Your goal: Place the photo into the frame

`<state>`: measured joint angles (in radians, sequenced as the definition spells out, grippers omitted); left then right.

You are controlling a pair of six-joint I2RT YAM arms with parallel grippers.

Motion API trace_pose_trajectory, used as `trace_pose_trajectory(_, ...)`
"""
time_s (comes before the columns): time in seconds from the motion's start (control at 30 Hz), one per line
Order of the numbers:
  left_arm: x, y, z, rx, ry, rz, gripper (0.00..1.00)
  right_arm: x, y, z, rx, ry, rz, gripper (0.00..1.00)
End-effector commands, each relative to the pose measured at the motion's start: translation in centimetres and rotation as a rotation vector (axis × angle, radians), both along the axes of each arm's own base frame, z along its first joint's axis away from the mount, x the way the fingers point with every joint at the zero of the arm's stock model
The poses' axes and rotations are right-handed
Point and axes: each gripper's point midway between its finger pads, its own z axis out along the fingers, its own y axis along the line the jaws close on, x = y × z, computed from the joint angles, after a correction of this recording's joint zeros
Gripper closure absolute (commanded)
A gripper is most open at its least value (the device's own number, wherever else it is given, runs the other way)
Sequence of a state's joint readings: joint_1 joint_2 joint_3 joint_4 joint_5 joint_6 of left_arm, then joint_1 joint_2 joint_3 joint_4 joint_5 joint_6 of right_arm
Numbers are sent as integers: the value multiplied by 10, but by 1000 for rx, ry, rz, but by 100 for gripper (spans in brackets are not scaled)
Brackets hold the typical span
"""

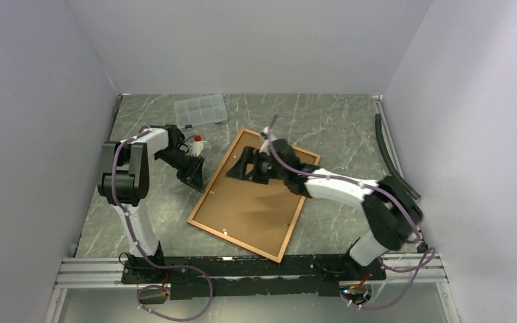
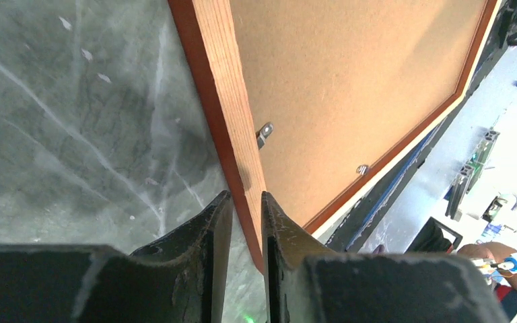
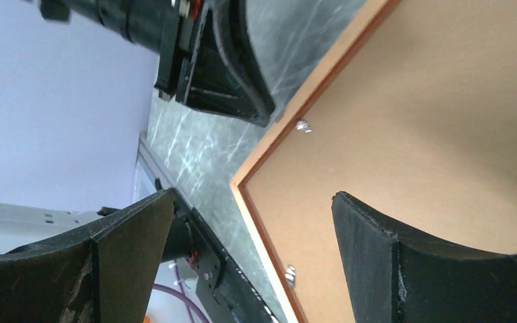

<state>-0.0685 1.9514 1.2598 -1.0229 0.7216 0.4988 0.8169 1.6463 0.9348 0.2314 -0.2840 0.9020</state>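
The frame (image 1: pixel 234 241) lies face down and askew in the middle of the table, its reddish wooden border around a brown backing board (image 1: pixel 256 208). The photo is hidden from every view. My left gripper (image 1: pixel 197 180) is at the frame's left side. In the left wrist view its jaws (image 2: pixel 246 196) straddle the wooden border (image 2: pixel 222 87), slightly open, with a strip of table showing beside the left finger. My right gripper (image 1: pixel 252 168) hovers over the board's far part. In the right wrist view it (image 3: pixel 254 195) stands wide open with nothing held, above the backing board.
A clear plastic compartment box (image 1: pixel 201 110) sits at the back left. A small red-and-white object (image 1: pixel 198 140) stands by the left wrist. Small metal clips (image 2: pixel 264 131) sit along the frame's inner edge. A black strip (image 1: pixel 385 145) runs along the right wall.
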Motion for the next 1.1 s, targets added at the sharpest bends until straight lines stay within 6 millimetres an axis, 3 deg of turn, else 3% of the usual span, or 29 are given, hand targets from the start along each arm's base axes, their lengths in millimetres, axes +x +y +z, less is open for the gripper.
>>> trace_pose_trajectory(0.0, 26, -13, 7, -43, -44, 48, 72, 17, -73, 0, -72, -23, -139, 8)
trace_pose_trajectory(0.1, 39, -21, 8, -77, -37, 88, 72, 22, -102, -9, -90, -16, -192, 7)
trace_pose_trajectory(0.2, 38, -30, 5, -96, -7, 77, 75, 30, -106, -14, -76, -2, -195, 7)
trace_pose_trajectory(0.47, 12, -39, -11, -72, -5, 24, 87, 75, -74, -28, -58, 20, -130, 8)
trace_pose_trajectory(0.67, -25, -56, -4, -97, 39, -52, 89, 100, -47, -36, -17, 51, -82, 11)
trace_pose_trajectory(0.8, -29, -62, 9, -112, 24, -83, 88, 105, -38, -45, -1, 77, -66, 12)
trace_pose_trajectory(0.93, -17, -64, 15, -95, 23, -65, 86, 108, -34, -50, 4, 96, -55, 13)
trace_pose_trajectory(1.07, 17, -68, 19, -118, -21, 47, 80, 109, -29, -55, 20, 115, -46, 15)
